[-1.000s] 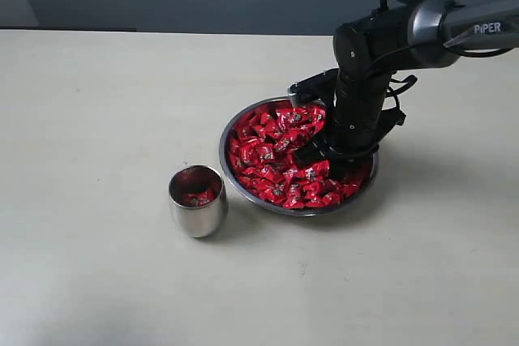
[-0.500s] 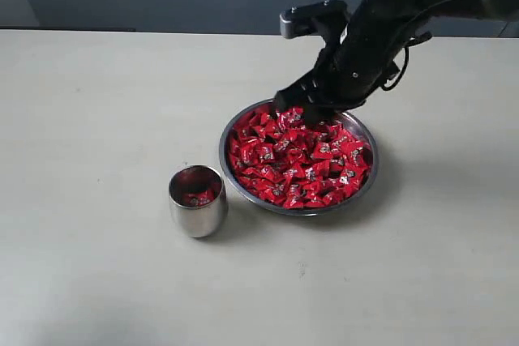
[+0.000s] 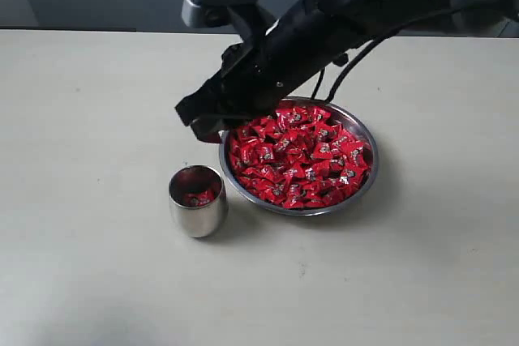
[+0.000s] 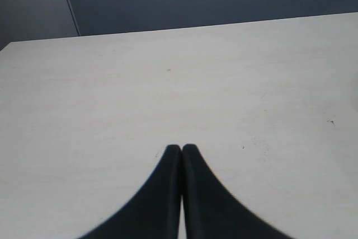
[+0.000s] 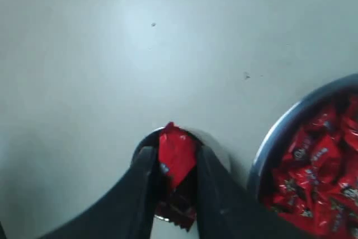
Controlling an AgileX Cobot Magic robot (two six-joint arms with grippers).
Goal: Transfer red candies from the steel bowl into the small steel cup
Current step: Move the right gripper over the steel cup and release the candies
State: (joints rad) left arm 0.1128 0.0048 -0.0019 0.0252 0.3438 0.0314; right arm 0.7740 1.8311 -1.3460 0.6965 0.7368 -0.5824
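Right hand (image 3: 204,126): you have lifted it out of the steel bowl (image 3: 357,192) and swung it left; it now hangs over the bowl's left rim, above the small steel cup (image 3: 197,212).
Grip: narrow, pinching one red candy (image 5: 177,155) between the fingertips.
Red candies (image 3: 296,155): heaped in the bowl, with a few inside the cup.
Cup: upright on the worktop (image 3: 89,119), just beside the bowl.
Left hand (image 4: 182,152): fingers pressed together, holding nothing.

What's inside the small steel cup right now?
A few red candies lie in the small steel cup. Its near wall hides the floor; in the right wrist view the right pincer, gripping one candy, covers its mouth.
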